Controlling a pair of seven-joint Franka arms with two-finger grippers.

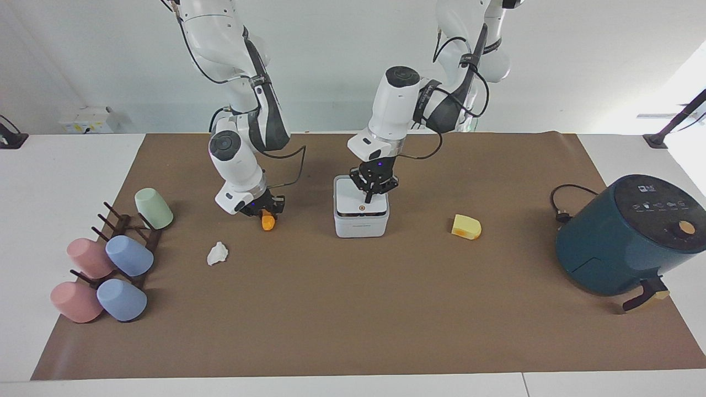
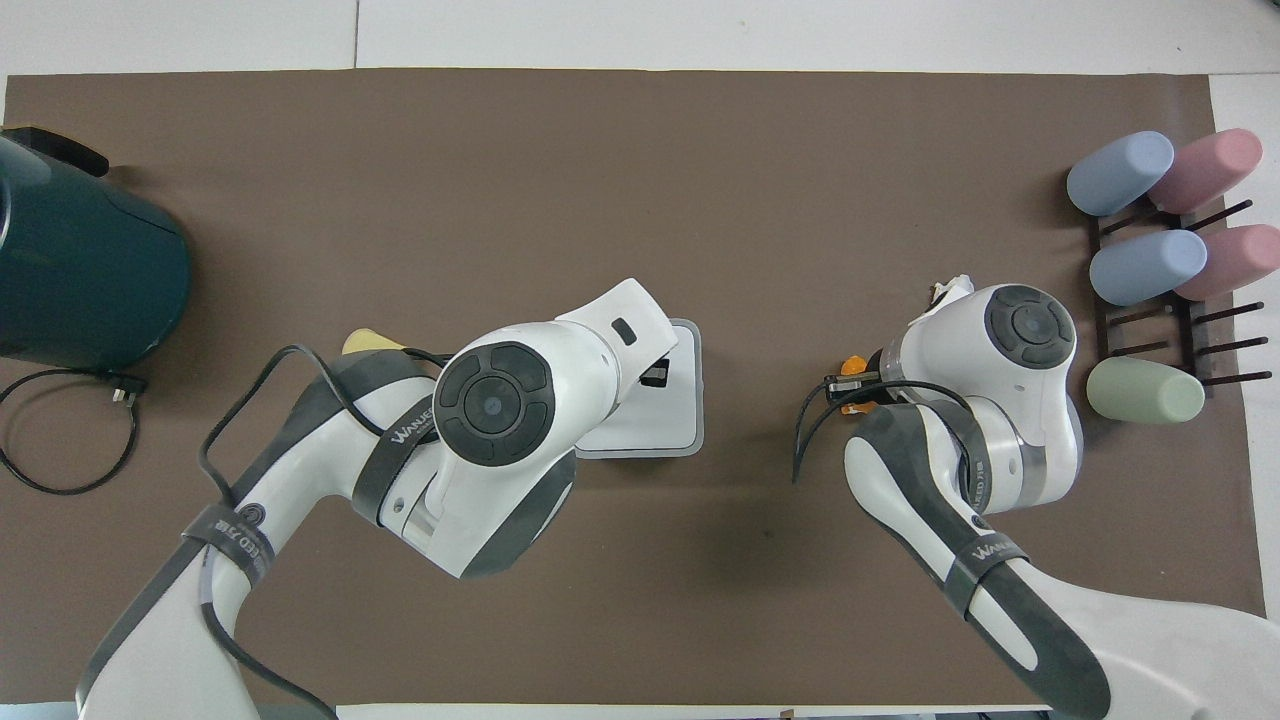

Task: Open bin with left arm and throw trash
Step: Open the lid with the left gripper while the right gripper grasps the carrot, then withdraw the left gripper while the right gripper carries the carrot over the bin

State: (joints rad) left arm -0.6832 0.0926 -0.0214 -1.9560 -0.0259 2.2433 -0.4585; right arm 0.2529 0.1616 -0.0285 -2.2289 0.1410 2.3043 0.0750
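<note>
The white bin (image 1: 361,220) stands mid-table with its lid flat and the round button (image 1: 361,209) showing; it also shows in the overhead view (image 2: 672,425). My left gripper (image 1: 370,197) hangs shut just above the lid, a little nearer to the robots than the button. My right gripper (image 1: 263,212) is down at the mat, shut on the orange piece (image 1: 268,222), whose end sticks out below the fingers. The white tissue wad (image 1: 217,253) lies farther from the robots than the orange piece. The pale-yellow wedge (image 1: 466,226) lies beside the bin toward the left arm's end.
A dark-teal air fryer (image 1: 629,234) with its cable (image 1: 562,201) stands at the left arm's end. A rack with several pastel cups (image 1: 129,256) stands at the right arm's end. A brown mat (image 1: 353,309) covers the table.
</note>
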